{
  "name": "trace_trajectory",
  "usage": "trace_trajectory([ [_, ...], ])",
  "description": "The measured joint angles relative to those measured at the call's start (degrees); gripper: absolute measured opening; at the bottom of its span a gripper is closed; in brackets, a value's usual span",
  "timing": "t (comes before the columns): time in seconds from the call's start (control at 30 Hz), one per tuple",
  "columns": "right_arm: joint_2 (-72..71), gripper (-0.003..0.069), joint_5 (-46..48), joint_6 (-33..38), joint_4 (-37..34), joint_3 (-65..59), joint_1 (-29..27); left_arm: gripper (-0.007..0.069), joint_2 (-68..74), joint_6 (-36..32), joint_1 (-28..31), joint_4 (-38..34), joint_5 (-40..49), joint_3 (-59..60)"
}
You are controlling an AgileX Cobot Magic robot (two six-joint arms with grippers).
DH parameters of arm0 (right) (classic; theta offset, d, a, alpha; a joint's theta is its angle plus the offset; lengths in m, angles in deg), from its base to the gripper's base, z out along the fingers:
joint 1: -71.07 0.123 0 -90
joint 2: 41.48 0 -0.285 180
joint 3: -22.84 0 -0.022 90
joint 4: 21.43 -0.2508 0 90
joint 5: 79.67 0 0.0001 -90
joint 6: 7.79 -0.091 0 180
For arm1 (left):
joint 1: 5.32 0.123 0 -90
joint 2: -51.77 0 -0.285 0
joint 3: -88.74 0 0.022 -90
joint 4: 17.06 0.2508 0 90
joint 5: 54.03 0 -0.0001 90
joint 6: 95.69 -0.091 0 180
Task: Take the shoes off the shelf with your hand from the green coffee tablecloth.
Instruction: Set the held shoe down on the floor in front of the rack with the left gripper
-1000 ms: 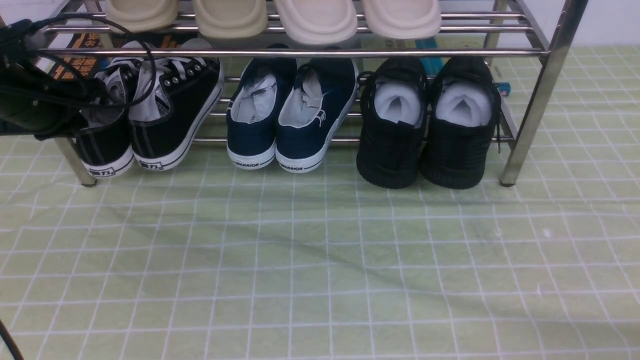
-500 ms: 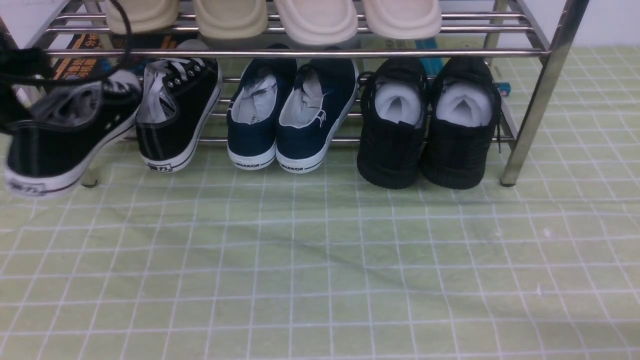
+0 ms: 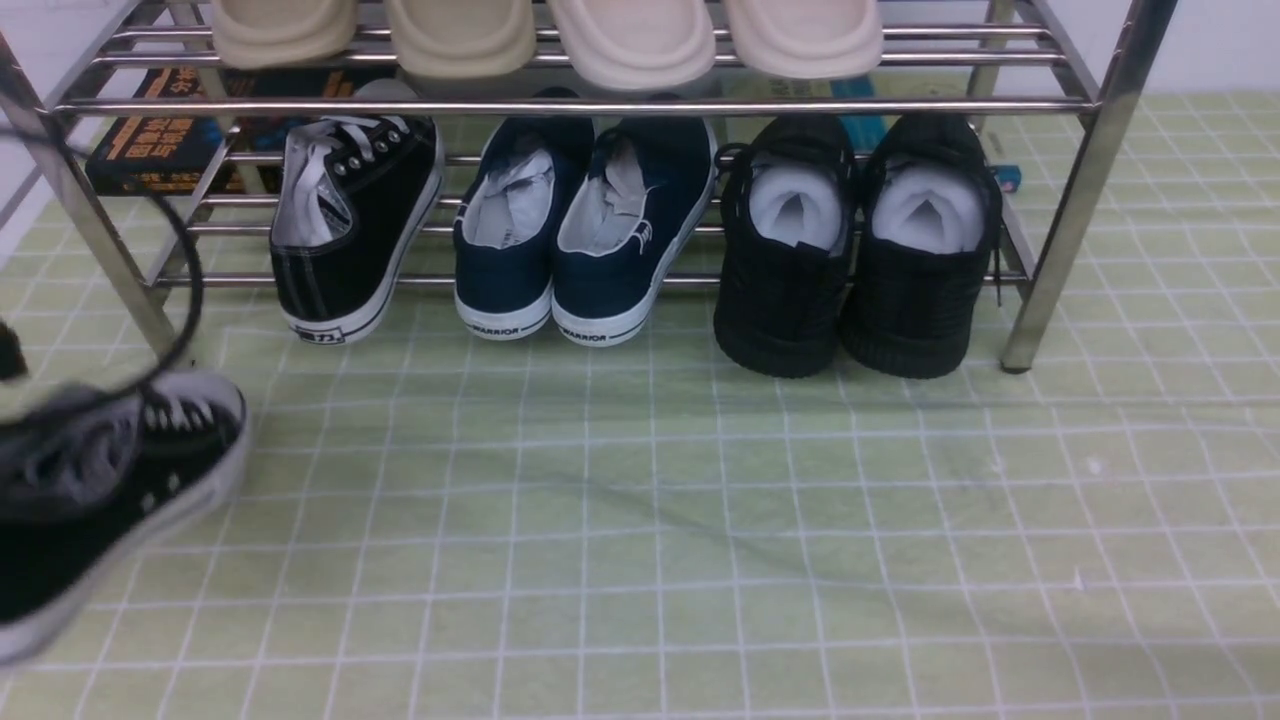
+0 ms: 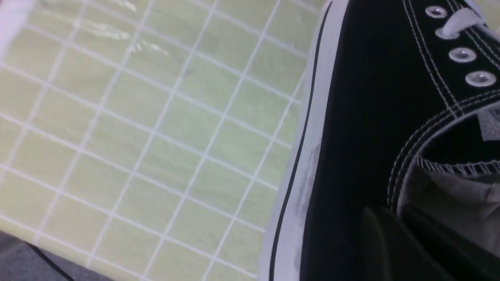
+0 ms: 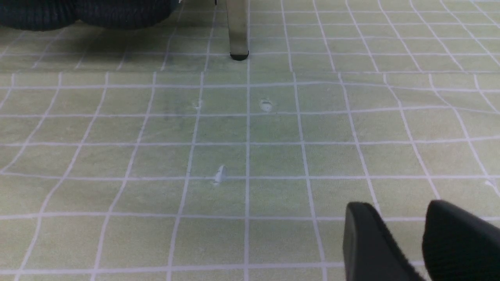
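Green gridded tablecloth (image 3: 700, 520) covers the whole surface, and the chrome shoe rack (image 3: 1085, 190) stands across the back of it. On the lower tier the black knit shoes (image 3: 860, 280) and the navy slip-ons (image 3: 590, 250) sit side by side. The second sneaker (image 3: 350, 240), black canvas with white laces, sits at the left end with its heel out over the front bar.

Its mate, the lifted sneaker (image 3: 90, 510), is off the rack at the front view's lower left, blurred, toe towards the rack. Whether its sole touches the cloth is hard to call.

The left jaws are clamped tight on its heel collar. The left wrist view shows a dark finger (image 4: 379, 242) pressed on the outer canvas just beside the shoe's opening. The right jaws stand a little apart and empty, low over bare cloth.

The step looks like the set-down. It likely wants the sole brought level, released only once it rests flat, with room left beside it for the second sneaker.
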State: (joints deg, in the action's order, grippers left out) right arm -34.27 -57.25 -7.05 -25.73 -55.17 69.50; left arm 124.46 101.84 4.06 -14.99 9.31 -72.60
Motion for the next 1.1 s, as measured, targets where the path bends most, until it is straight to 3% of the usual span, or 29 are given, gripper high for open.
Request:
trace_trajectory([
  [0.23,0.0,0.0237,0.0,0.0,0.0,0.0,0.0,0.0013,-0.8,1.6,0.0,-3.5,-8.6,11.7],
  [0.8,0.0,0.0237,0.0,0.0,0.0,0.0,0.0,0.0014,-11.5,-0.7,0.0,-16.8,-6.1,12.4],
  [1.1,0.0,0.0237,0.0,0.0,0.0,0.0,0.0,0.0015,-10.1,-1.0,0.0,-18.9,-15.0,16.4],
])
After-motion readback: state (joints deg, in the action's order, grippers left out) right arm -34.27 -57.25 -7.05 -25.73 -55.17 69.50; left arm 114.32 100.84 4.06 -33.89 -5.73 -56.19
